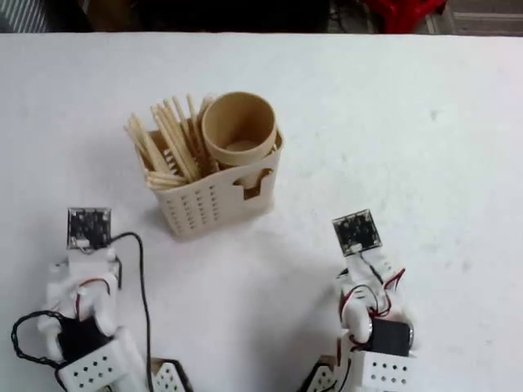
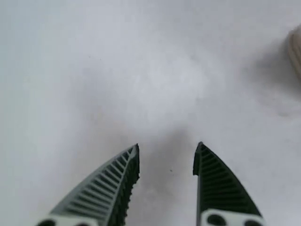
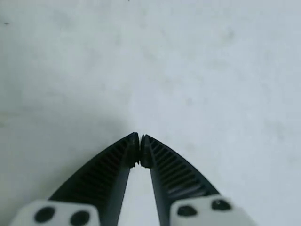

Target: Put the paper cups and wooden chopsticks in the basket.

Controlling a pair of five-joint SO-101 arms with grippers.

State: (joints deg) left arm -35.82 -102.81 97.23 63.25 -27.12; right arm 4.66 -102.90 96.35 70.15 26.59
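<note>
The basket stands on the desk toward 11 o'clock of centre. It holds the cup, with the chopsticks at the cup's 9 o'clock. At 7 o'clock the left fingers are spread apart and empty. At 5 o'clock the right fingers are closed tip to tip on nothing.
</note>
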